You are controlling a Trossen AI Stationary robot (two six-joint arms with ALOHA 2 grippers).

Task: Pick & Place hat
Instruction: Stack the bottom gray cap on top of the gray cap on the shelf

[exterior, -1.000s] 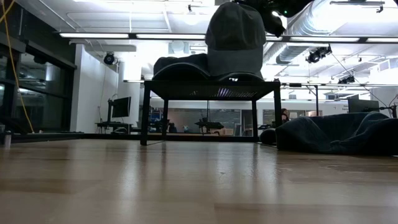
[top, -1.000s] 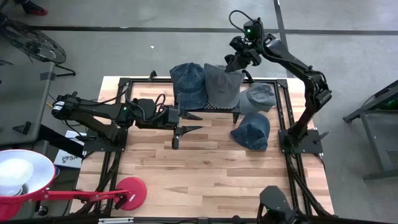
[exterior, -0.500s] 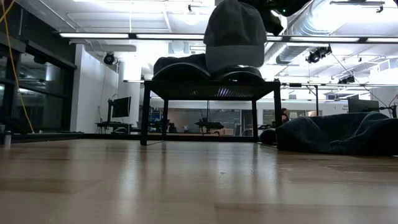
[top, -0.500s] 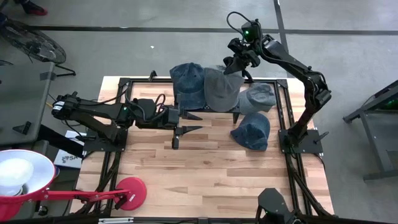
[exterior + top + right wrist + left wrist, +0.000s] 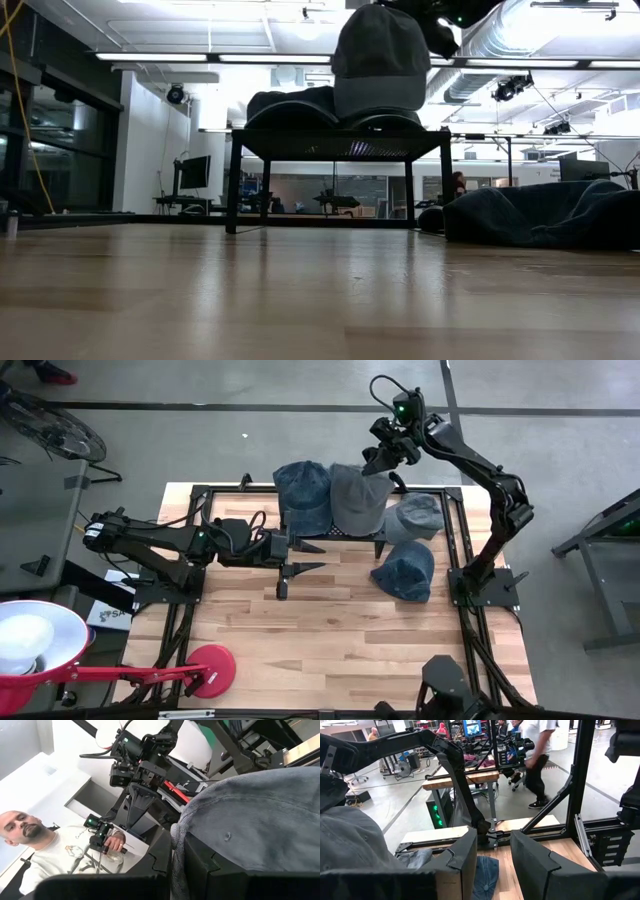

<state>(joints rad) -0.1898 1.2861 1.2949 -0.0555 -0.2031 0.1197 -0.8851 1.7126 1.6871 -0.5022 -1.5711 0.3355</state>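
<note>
Above rack (image 5: 345, 536), right jaws (image 5: 372, 464) pinch grey hat (image 5: 355, 500).

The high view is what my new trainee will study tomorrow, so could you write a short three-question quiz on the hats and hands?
1. True or false: the right hand is shut on the grey hat.
2. How many hats lie off the black rack, on or near the table's right side?
3. Which hand waits near the rack, holding nothing? A) left B) right

Key:
1. True.
2. Two: a grey-blue hat and a blue hat.
3. A, the left hand.
</note>
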